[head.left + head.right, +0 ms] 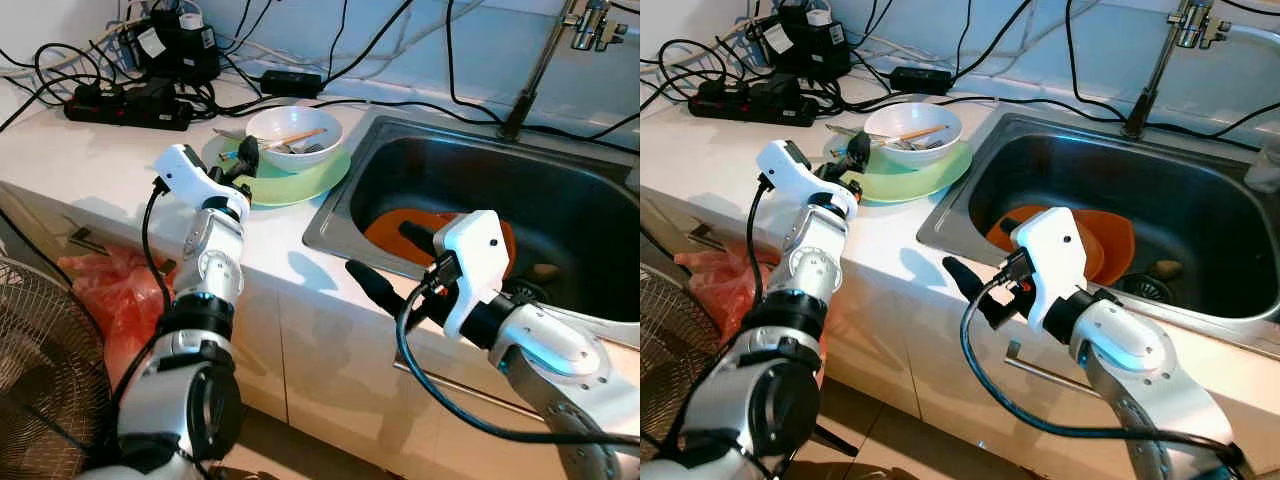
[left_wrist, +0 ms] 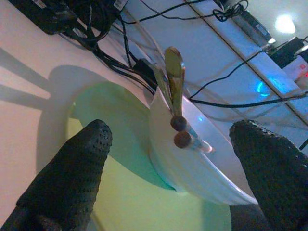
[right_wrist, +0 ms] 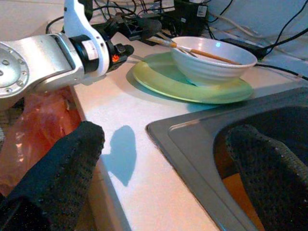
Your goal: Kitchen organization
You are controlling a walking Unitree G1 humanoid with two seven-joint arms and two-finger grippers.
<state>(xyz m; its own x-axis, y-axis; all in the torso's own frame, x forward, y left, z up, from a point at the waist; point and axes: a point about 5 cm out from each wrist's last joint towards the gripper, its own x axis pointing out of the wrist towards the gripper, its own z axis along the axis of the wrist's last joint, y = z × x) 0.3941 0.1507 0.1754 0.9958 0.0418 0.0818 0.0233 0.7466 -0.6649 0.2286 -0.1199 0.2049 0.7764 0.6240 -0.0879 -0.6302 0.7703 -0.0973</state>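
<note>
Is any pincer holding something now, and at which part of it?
Nothing is held. The left pincer is open around the white bowl on the green plate; the right pincer is open and empty.

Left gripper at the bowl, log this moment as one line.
left gripper: open at bowl on green plate | right gripper: open by sink | orange plate in sink

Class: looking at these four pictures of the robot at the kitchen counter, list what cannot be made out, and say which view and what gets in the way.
- Orange dish in the sink: partly hidden by the right gripper, eye views.
- Small object by the drain: too small to identify.
- Tap: cut off by the top edge.
- Bowl contents: chopsticks show, the rest unclear.
</note>
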